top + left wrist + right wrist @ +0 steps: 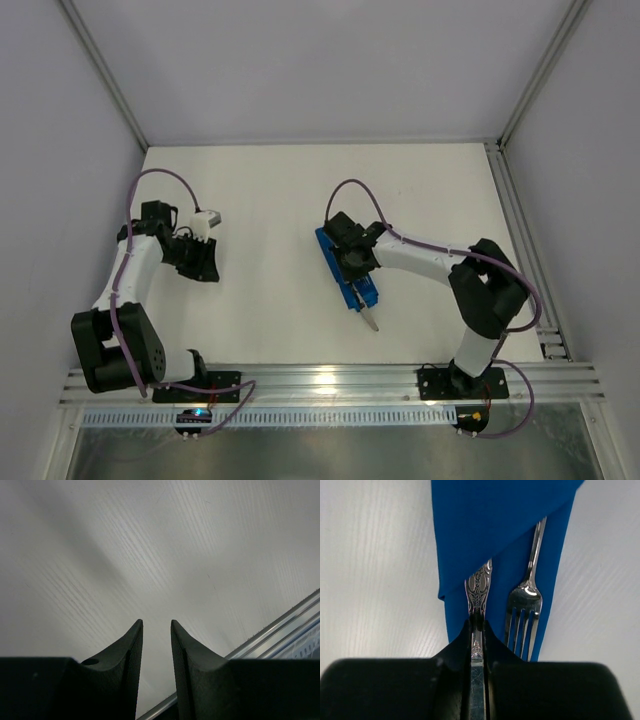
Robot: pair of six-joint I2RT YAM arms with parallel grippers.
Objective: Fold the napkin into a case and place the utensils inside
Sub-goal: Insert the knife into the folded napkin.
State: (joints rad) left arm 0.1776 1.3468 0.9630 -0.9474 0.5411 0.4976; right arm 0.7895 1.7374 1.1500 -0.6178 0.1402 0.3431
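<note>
Right gripper [477, 626] clenched on knife [478, 587]. Near end sticking out past fingers, far end under diagonal fold of case [485, 525]. Fork [522, 602] just beside, handle likewise tucked in. Left gripper [156, 625] parted, holding nothing, over table [150, 545].

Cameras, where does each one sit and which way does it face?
Top external: above and behind the arms, looking down at the table; shows left gripper and right gripper.
Left wrist: on the left arm, looking past its fingers at the table.
Right wrist: on the right arm, looking past fingers shut on the knife, fork beside it on the case.
Shared: top and right wrist both show case and knife.
</note>
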